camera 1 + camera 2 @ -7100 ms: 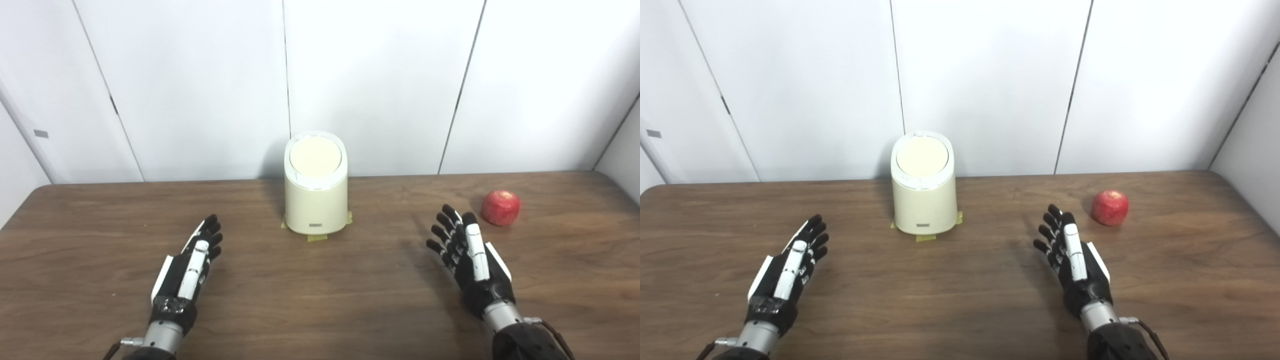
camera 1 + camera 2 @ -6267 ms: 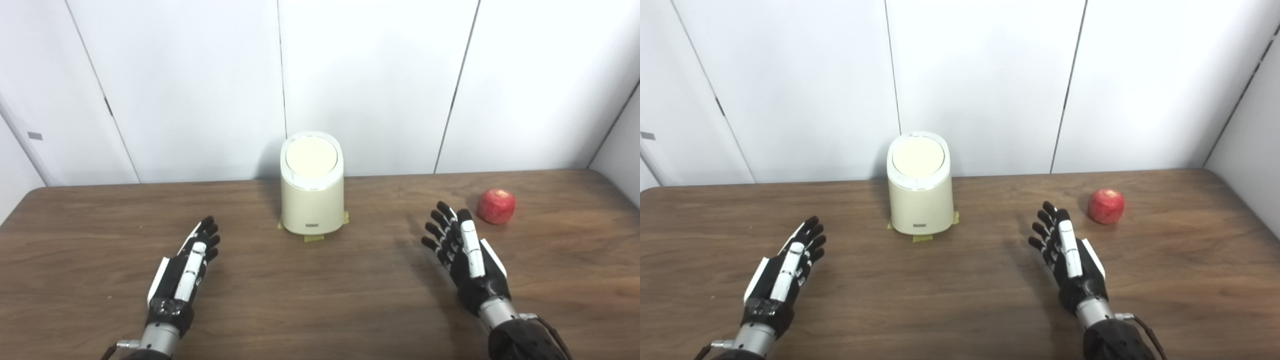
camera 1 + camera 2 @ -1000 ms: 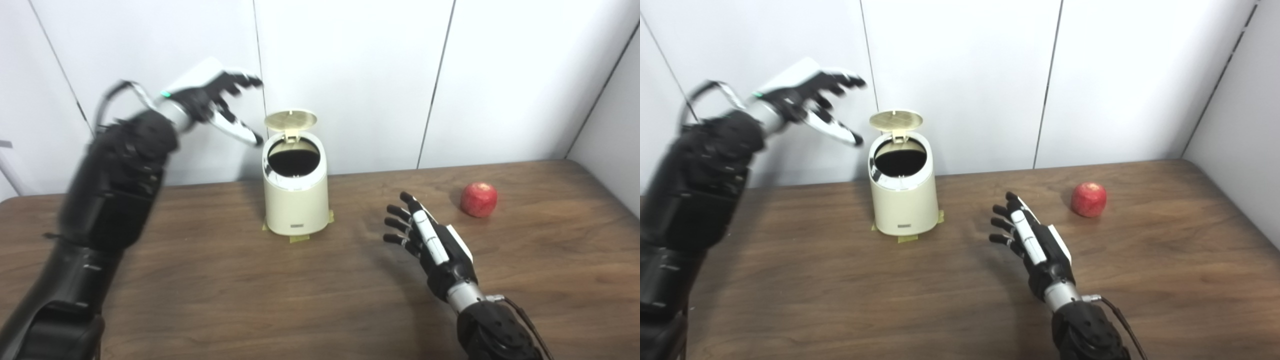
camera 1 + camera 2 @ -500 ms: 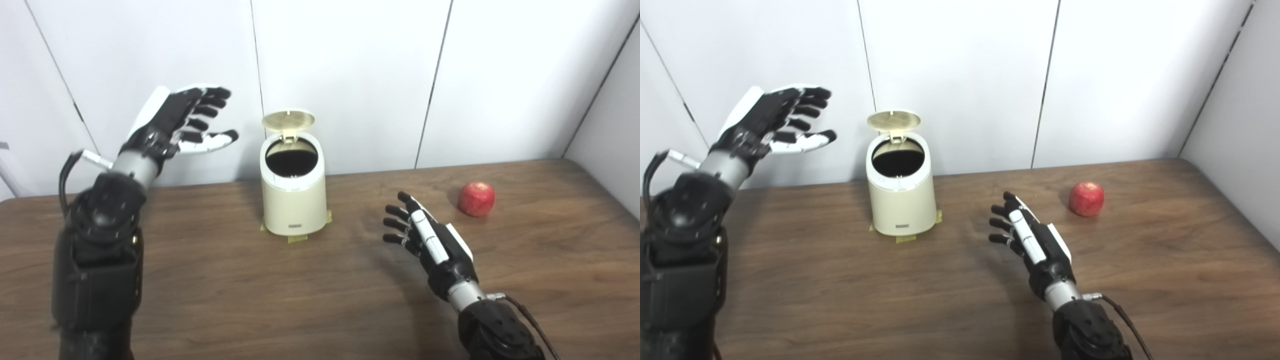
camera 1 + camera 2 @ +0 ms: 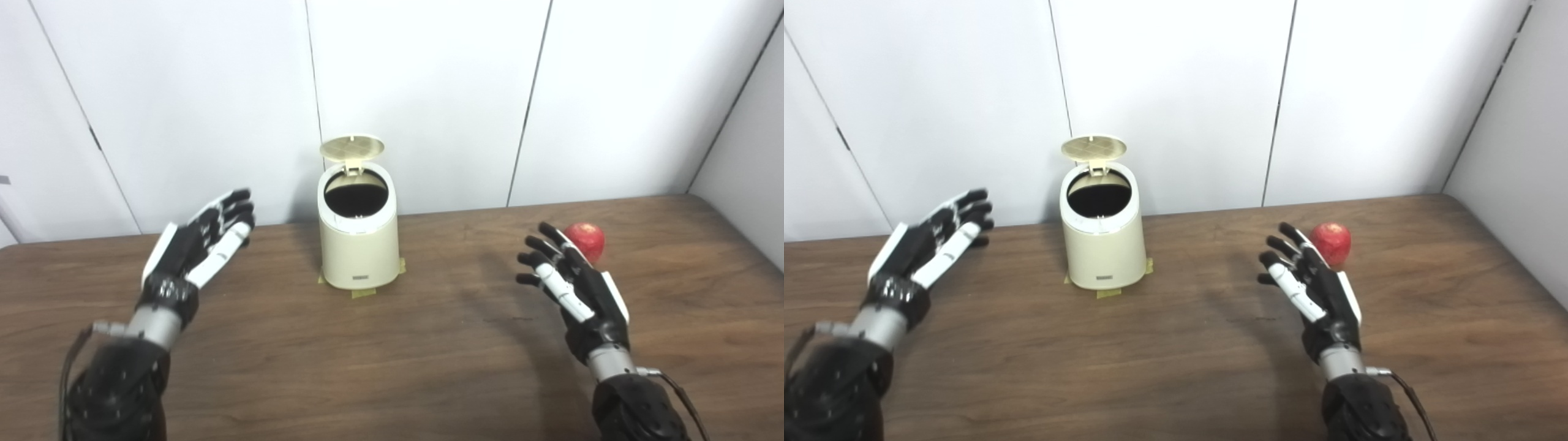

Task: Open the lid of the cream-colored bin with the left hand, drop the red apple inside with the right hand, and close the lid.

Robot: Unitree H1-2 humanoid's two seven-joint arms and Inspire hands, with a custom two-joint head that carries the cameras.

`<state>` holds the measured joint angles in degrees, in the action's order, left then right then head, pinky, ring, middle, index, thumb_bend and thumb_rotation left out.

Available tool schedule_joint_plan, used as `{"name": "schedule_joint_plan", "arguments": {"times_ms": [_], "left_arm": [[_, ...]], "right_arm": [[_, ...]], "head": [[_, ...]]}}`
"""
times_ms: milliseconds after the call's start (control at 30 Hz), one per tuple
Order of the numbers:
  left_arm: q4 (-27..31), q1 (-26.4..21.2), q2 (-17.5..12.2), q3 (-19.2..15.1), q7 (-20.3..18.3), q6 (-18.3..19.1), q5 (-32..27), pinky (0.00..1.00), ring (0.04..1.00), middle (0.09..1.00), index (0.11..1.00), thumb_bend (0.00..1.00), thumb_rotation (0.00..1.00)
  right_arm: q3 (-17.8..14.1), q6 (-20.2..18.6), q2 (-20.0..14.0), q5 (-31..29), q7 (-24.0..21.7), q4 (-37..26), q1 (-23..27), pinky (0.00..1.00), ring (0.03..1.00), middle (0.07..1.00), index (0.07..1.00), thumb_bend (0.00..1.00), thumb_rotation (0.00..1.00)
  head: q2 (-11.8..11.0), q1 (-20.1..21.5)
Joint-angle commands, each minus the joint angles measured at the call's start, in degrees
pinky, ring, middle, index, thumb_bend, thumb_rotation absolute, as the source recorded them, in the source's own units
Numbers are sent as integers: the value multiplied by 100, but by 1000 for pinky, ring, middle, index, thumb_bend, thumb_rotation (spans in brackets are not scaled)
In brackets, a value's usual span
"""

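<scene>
The cream-colored bin (image 5: 359,245) stands at the back middle of the wooden table, its round lid (image 5: 352,146) tipped up at the rear and the dark inside showing. The red apple (image 5: 587,240) sits on the table at the right, partly hidden behind the fingers of my right hand (image 5: 579,294). That hand is open and empty, just in front and left of the apple. My left hand (image 5: 196,242) is open and empty, held above the table left of the bin. The same scene shows in the right eye view, with the bin (image 5: 1102,248) and the apple (image 5: 1331,241).
Yellow tape (image 5: 360,292) marks the bin's foot. White wall panels (image 5: 429,92) stand close behind the table's far edge, and a side wall (image 5: 747,159) closes the right. Bare wooden table (image 5: 380,361) lies between my hands.
My left hand has come down from beside the open lid to above the table at the left. My right hand has moved right toward the apple. The lid stays open.
</scene>
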<state>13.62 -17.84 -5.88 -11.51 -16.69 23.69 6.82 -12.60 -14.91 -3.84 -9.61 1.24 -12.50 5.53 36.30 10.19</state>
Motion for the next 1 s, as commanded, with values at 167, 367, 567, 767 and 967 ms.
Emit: {"name": "schedule_joint_plan", "arguments": {"times_ms": [167,367,567,767,967], "left_arm": [[-95,206,-35,133,355,-337,-501,860,866,895,902,449,644],[-94,449,-245,354,367,-309,-567,883,899,924,919,445,685],[-172,487,-422,408,346,-364,-729,905,915,932,932,477,700],[-215,447,-582,402,318,-278,-950,917,924,949,944,447,701],[-112,423,-726,368,291,-75,-1250,953,933,953,952,391,737]], "right_arm": [[-161,-266,-740,406,144,-580,463,587,717,803,874,784,168],[73,-427,-1706,1292,37,-422,590,767,826,887,900,853,292],[343,-861,-2164,1993,15,-323,965,790,892,926,910,864,184],[624,-1201,-2405,3079,-276,-24,1341,817,922,944,898,926,198],[1001,-1195,-2600,3716,-595,612,1756,729,878,917,869,959,143]], "head": [[137,132],[266,569],[307,975],[325,1241],[361,1330]]}}
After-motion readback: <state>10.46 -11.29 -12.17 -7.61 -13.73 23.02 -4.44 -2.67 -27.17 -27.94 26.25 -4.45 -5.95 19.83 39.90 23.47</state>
